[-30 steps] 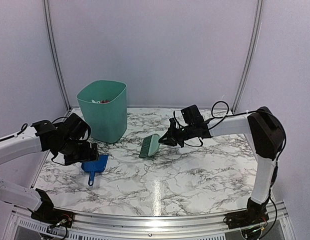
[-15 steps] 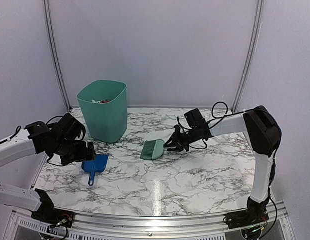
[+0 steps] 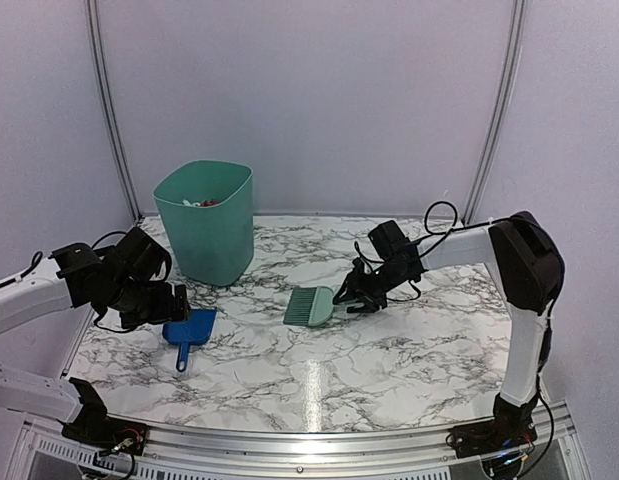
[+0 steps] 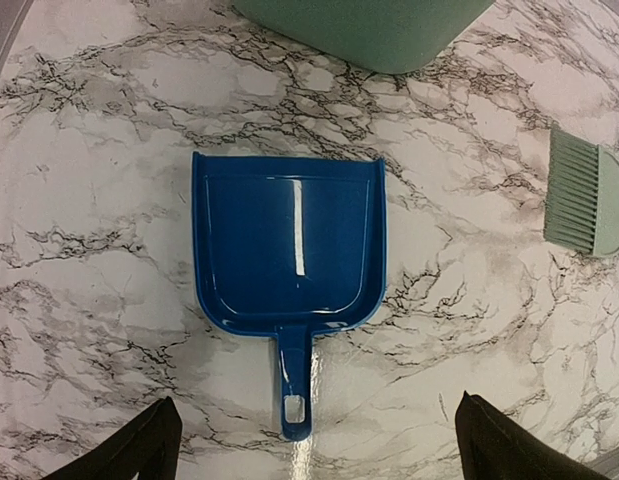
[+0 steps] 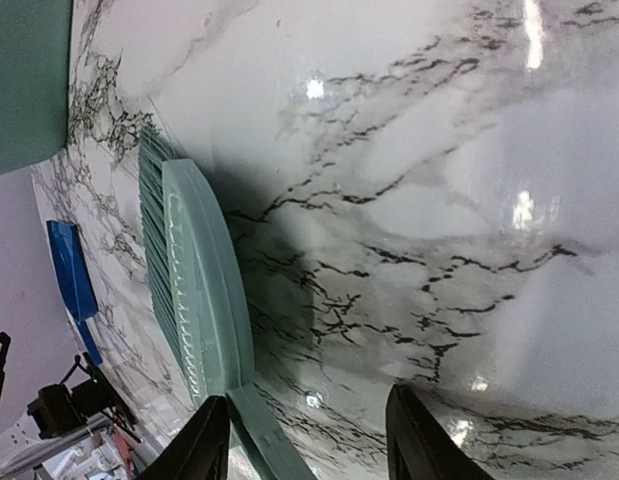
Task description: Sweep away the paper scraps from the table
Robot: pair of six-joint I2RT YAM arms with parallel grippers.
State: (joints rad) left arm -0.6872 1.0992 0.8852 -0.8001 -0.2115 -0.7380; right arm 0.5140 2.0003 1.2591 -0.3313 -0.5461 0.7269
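No paper scraps show on the table (image 3: 389, 350); a few pink and pale bits (image 3: 201, 202) sit inside the bin. The mint-green hand brush (image 3: 309, 305) lies flat on the marble. My right gripper (image 3: 351, 297) is at its handle end. In the right wrist view the fingers (image 5: 309, 395) stand wide apart, with the brush (image 5: 204, 280) and its handle beside the left finger. The blue dustpan (image 3: 189, 330) lies flat at the left. My left gripper (image 3: 177, 298) hovers above it, open and empty (image 4: 314, 400), over the dustpan's (image 4: 287, 255) handle.
A teal waste bin (image 3: 204, 225) stands at the back left, just behind the dustpan. It also shows in the left wrist view (image 4: 369, 30). A metal rail (image 3: 309, 440) edges the near side. Grey walls close in the back and sides.
The brush went from tilted in the air down flat onto the table, and my right gripper opened off its handle. My left arm drew back slightly to the left.
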